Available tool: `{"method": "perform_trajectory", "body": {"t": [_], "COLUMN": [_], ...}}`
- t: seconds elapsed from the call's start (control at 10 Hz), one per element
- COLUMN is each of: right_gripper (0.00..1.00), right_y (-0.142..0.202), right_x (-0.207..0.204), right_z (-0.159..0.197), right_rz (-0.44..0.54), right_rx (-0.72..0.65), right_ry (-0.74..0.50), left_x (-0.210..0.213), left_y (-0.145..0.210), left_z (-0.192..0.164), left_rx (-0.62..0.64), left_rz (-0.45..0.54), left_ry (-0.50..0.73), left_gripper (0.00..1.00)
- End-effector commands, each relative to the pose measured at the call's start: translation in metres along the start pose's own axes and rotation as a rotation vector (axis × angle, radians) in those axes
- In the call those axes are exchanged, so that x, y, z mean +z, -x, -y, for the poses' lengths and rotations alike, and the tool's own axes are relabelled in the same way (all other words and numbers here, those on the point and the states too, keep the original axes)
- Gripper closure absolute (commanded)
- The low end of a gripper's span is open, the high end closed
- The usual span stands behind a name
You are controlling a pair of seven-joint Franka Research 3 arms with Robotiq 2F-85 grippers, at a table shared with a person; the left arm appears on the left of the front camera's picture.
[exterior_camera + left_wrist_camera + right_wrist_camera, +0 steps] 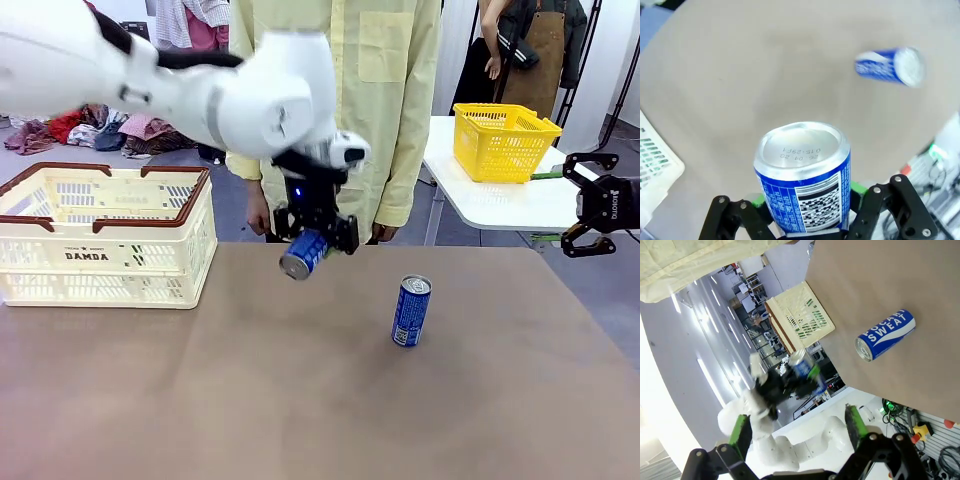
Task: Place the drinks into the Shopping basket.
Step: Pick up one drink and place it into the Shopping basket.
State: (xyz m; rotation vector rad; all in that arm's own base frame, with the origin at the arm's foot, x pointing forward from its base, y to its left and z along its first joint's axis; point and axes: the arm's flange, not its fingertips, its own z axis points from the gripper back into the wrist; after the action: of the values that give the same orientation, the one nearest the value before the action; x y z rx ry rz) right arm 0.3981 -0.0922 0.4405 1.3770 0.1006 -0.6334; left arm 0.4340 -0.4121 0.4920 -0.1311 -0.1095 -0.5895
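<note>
Grips the held blue can in the left pincer, jaws clamped on its body, silver end tipped down and toward the camera. Hangs clear above the brown bench, just in front of a person in a pale yellow shirt. Stands upright on the bench to the right, well apart from the pincer: the standing blue can. At the bench's left side: the Shopping basket, cream with a dark red rim, "DAMDA" on its wall, apart from both cans. At the picture's right edge, off the bench: the right pincer, jaws spread wide. Behind it, a yellow mesh basket on a white bench.

Adds from the left wrist what the front cannot give: a date code printed on the silver end of the held can, a barcode-like panel down its side, green pads pressed to either flank. Blurs the standing can at upper right; catches only a corner of the basket at the left edge.

Reads from the right wrist, with its green-padded fingers wide apart, the white "SWEAT" lettering on the standing can. Smears the left arm and its can into a distant blur beside the basket.
</note>
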Motion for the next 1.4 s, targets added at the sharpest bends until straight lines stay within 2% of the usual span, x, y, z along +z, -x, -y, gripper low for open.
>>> {"method": "perform_trajectory", "body": {"t": [0.0, 0.2, 0.3, 0.8, 1.0, 1.1, 1.2, 1.3], "right_gripper": [0.00, 0.00, 0.00, 0.00, 0.00, 0.00, 0.00, 0.00], "right_y": [0.001, 0.001, 0.001, 0.001, 0.001, 0.001, 0.001, 0.001], "right_x": [0.002, 0.002, 0.002, 0.002, 0.002, 0.002, 0.002, 0.002], "right_z": [-0.003, -0.003, -0.003, -0.003, -0.003, -0.003, -0.003, -0.003], "right_rz": [-0.008, -0.008, -0.008, -0.008, -0.008, -0.008, -0.008, -0.008], "right_rx": [0.004, 0.004, 0.004, 0.004, 0.004, 0.004, 0.004, 0.004], "right_ry": [0.006, 0.006, 0.006, 0.006, 0.006, 0.006, 0.006, 0.006], "left_x": [0.031, 0.031, 0.045, 0.035, 0.081, 0.109, 0.136, 0.149], "left_y": [0.054, 0.087, 0.041, 0.045, 0.038, 0.040, 0.043, 0.046], "left_z": [-0.007, -0.007, 0.010, 0.011, -0.050, -0.090, -0.144, -0.193], "left_rx": [-0.117, 0.053, -0.077, -0.059, 0.161, 0.227, 0.345, 0.488], "left_rz": [0.053, 0.143, 0.063, 0.065, 0.192, 0.218, 0.267, 0.313], "left_ry": [0.111, 0.026, 0.053, 0.061, 0.055, 0.076, 0.105, 0.072], "left_gripper": [1.00, 1.00, 1.00, 1.00, 1.00, 1.00, 1.00, 1.00]}}
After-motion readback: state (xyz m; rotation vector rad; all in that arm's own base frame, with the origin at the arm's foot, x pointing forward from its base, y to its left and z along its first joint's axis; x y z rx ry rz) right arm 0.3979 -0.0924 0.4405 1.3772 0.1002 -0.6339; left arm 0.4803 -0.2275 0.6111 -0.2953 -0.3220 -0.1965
